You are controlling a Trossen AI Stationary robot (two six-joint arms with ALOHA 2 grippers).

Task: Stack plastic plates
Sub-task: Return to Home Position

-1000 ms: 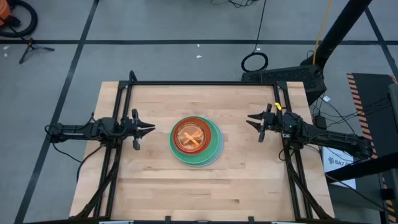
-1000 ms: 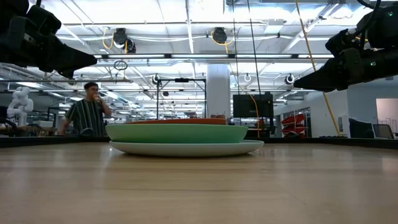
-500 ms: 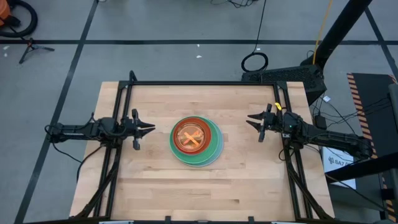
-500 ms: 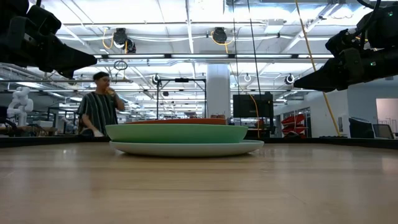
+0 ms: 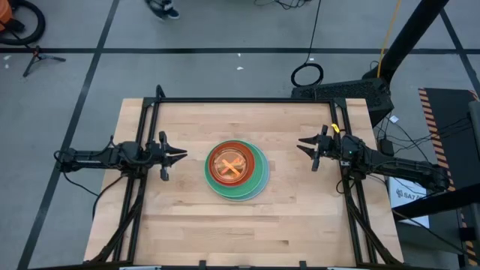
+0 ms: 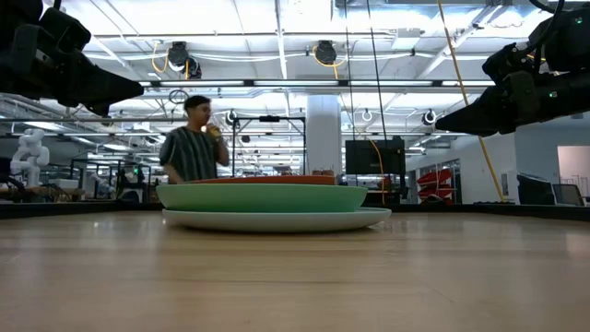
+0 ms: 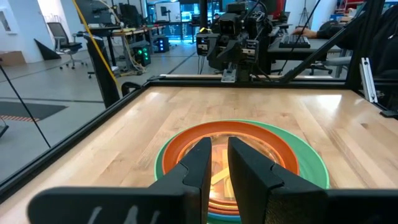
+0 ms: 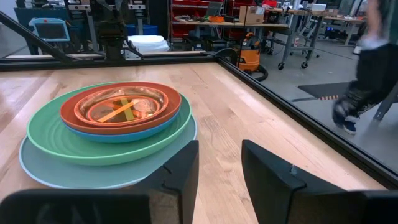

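Stack of plates [image 5: 236, 169] at table [image 5: 300, 217] centre, orange plate [image 5: 228, 166] topmost, no plate seen outside it, stacking judged complete; left gripper [image 5: 181, 156] well left of stack, fingers narrowly parted, empty; right gripper [image 5: 301, 143] well right of stack, fingers wider apart, empty.

Glossy, smooth plastic plates [image 8: 106, 124] on a matt, pale wooden table [image 5: 300, 217] — dark metal frame [image 5: 247, 100].

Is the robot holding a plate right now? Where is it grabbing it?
No, nothing is held. The left gripper and the right gripper are both empty, off to either side of the stack of plates on the table.
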